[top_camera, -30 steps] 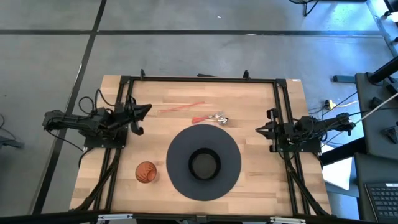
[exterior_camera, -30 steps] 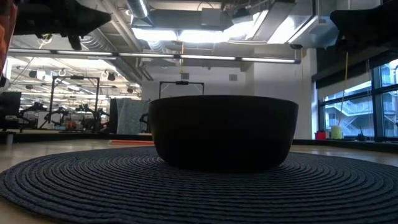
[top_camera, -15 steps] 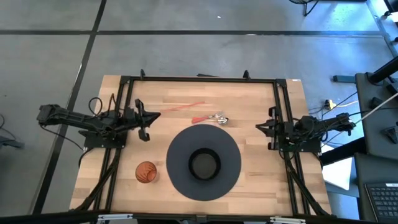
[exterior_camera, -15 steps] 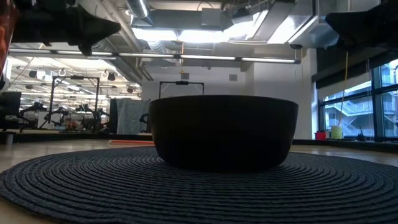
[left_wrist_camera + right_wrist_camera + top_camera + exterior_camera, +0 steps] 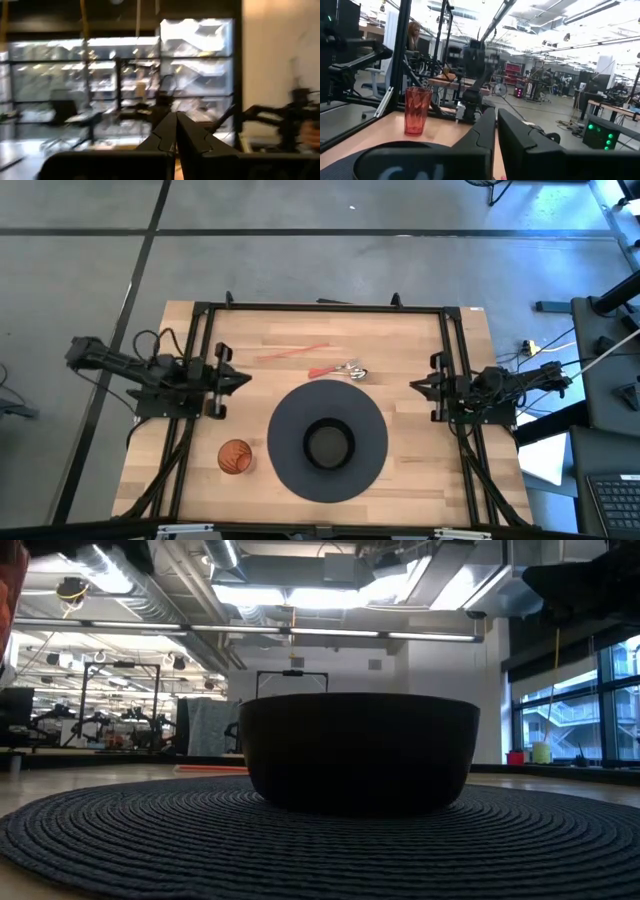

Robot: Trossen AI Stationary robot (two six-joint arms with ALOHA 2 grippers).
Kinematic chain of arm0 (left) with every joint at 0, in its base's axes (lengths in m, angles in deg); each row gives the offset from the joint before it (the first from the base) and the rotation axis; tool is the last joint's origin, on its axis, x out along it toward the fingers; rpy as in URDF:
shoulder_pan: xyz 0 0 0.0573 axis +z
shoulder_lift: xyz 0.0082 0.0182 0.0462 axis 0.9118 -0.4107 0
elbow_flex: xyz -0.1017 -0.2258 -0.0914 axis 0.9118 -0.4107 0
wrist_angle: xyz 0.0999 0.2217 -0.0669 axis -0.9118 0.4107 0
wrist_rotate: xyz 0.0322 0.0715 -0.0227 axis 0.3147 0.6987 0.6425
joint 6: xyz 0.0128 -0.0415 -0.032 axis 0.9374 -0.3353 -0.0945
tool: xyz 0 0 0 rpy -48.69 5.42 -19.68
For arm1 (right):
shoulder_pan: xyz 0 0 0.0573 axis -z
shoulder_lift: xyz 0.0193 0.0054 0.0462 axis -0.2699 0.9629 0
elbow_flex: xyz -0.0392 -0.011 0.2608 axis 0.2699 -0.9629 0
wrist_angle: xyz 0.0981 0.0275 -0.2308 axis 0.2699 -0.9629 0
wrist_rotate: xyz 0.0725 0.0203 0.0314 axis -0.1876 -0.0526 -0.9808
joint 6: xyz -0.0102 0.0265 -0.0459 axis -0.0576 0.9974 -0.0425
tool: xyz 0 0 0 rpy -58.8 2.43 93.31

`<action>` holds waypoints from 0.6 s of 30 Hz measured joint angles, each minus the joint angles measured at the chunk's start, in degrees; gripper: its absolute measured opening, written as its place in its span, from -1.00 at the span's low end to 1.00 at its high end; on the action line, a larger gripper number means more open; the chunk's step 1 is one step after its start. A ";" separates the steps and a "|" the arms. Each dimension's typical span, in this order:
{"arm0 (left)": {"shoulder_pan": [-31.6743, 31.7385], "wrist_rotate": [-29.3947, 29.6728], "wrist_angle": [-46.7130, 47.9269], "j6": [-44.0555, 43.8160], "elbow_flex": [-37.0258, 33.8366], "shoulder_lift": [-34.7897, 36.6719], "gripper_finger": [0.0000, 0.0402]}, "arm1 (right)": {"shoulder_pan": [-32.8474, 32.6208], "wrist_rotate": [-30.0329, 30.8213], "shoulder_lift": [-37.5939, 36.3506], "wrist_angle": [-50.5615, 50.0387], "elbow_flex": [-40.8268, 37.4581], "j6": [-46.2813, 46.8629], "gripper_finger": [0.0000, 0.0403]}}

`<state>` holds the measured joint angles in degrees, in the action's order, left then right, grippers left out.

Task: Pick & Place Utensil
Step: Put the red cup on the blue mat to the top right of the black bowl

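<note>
Two utensils lie flat on the wooden table beyond the mat: a red-handled metal spoon (image 5: 341, 369) and a thin pink stick-like utensil (image 5: 292, 352). A dark bowl (image 5: 328, 443) (image 5: 358, 750) stands on a round dark woven mat (image 5: 290, 420) (image 5: 200, 840). My left gripper (image 5: 246, 380) (image 5: 176, 126) is shut and empty, held in the air at the table's left side, left of the mat. My right gripper (image 5: 413, 387) (image 5: 496, 120) is shut and empty at the table's right side, pointing toward the centre.
An orange-red ribbed cup (image 5: 235, 456) (image 5: 417, 110) stands upright near the mat's left edge, toward the front. A black frame (image 5: 320, 307) runs around the table. Bare wood lies between the utensils and the far edge.
My left gripper has swung toward the table's near edge and risen, tipping its fingers upward; it has left the top of the low view. It has stayed shut. My right arm, the utensils, the bowl and the cup have kept still.
</note>
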<state>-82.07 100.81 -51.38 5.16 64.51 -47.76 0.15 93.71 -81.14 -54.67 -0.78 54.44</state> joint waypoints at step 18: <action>-31.00 42.28 74.90 -27.95 61.74 -40.95 -0.98 | 0.00 -4.47 0.00 -0.22 0.00 3.32 -0.90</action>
<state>-113.07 143.08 23.52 -22.79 126.25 -88.71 0.15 89.23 -81.14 -54.89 -0.78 57.77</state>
